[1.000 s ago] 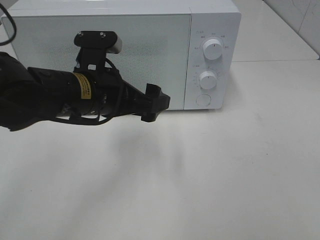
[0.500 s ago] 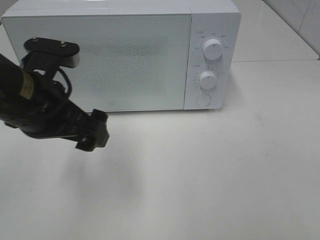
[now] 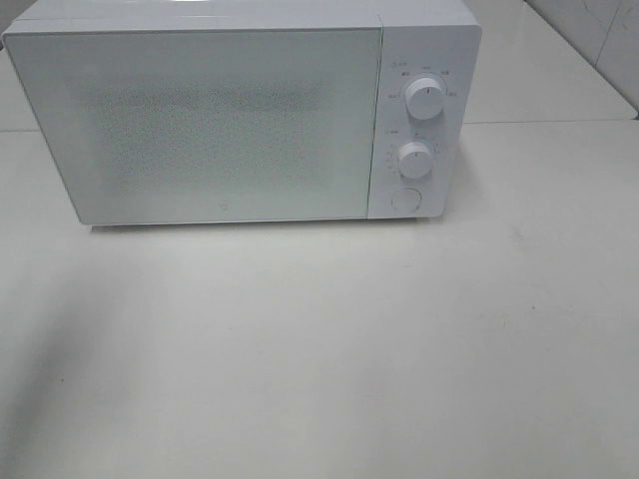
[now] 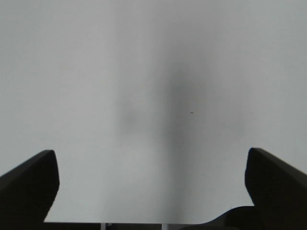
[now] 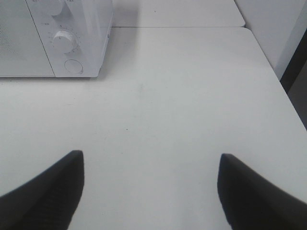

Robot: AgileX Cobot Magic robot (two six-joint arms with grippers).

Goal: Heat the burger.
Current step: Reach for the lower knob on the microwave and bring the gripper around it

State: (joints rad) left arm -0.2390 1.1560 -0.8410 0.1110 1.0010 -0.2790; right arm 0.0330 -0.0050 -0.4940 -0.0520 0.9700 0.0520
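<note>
Seen from high up: a white microwave (image 3: 220, 120) at the back of a pale table (image 3: 349, 349), its door (image 3: 200, 125) shut, frosted, not see-through. To the door's right, an upper knob (image 3: 426, 100), a lower knob (image 3: 415, 159) and a round button (image 3: 405, 199) beneath them. On the left wrist camera, the left claw (image 4: 151, 158) spread wide and holding nothing, dark fingertips (image 4: 33, 182) far apart over a plain pale surface with a soft grey shadow running between them; cannot tell from there which part of the scene lies below. On the right wrist camera, the right claw (image 5: 151, 157) also wide and empty, hovering above the table and well apart from the microwave, with the control end, lower knob and button in sight ahead. As for the burger: in sight in none of the three views, so cannot tell where it lies or how it sits relative to either claw; certainly not between the fingers of either one.
</note>
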